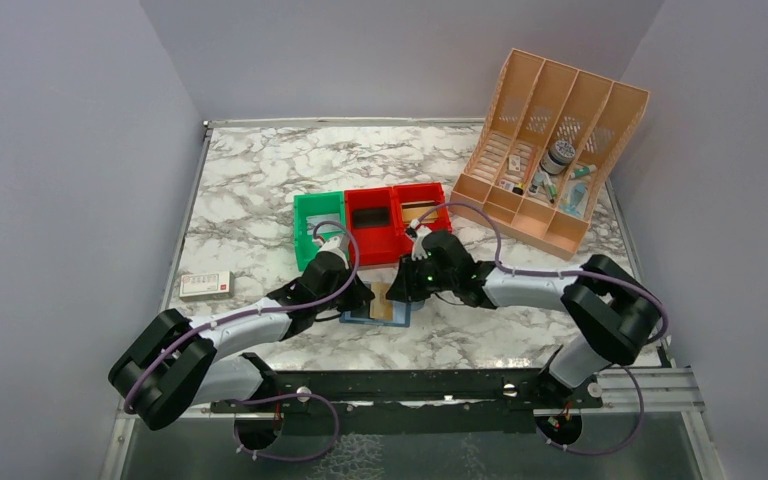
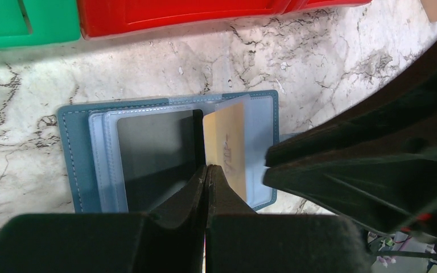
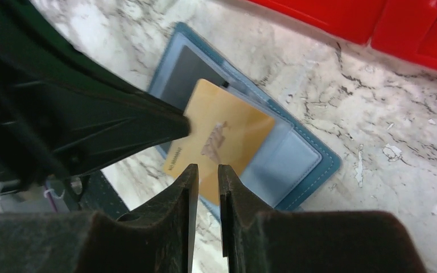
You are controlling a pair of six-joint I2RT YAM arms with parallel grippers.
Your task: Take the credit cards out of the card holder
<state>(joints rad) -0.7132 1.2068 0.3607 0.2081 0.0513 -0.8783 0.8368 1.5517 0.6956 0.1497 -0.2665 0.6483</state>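
Nearest the arms, the blue wallet [image 2: 71,149] lies open and flat on the marble table [image 1: 260,180], both grippers over it. The left gripper [image 2: 206,170] is closed, its tips pinching the edge of a gold card [image 3: 227,131]. That card sticks halfway out of its pocket. The right gripper [image 3: 205,170] sits at the card's free edge, jaws a thin slit apart – whether they pinch it I cannot tell. Just beyond stand two red bins [image 1: 396,218] and a green bin [image 1: 318,222]; farthest back – an orange rack [image 1: 550,150].
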